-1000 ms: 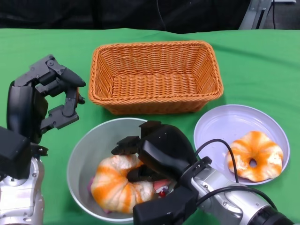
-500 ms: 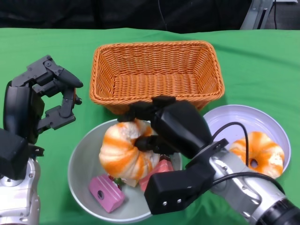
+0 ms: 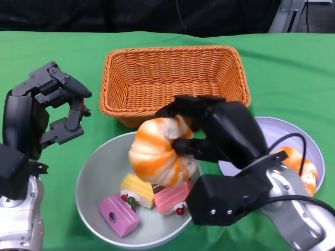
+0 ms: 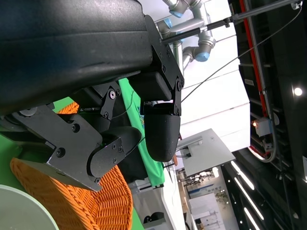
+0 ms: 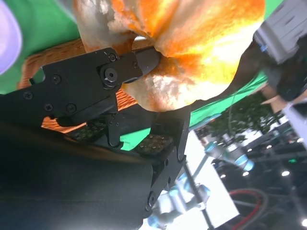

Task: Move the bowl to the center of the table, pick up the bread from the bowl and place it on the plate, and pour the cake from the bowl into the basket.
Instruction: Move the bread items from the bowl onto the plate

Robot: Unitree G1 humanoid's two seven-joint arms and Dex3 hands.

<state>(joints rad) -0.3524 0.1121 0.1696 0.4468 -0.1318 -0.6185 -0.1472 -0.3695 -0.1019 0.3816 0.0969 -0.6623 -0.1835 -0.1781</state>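
My right hand (image 3: 222, 133) grips an orange-and-white ring of bread (image 3: 159, 151) and holds it above the right part of the grey bowl (image 3: 94, 178). The right wrist view shows the same bread (image 5: 192, 52) pinched between the black fingers (image 5: 96, 79). Several cake pieces lie in the bowl: a pink one (image 3: 119, 214), a yellow one (image 3: 137, 189) and another pink one (image 3: 171, 197). A second bread ring (image 3: 305, 166) lies on the lilac plate (image 3: 267, 137), partly hidden by my right arm. My left hand (image 3: 44, 112) hangs left of the bowl, fingers apart, holding nothing.
An empty orange wicker basket (image 3: 172, 83) stands just behind the bowl and plate, with its edge (image 4: 103, 211) also in the left wrist view. Green cloth covers the table. Its far edge meets a dark background.
My right hand has lifted the bread out of the bowl and carried it up and to the right. The cake pieces underneath now show. My left hand has barely moved.
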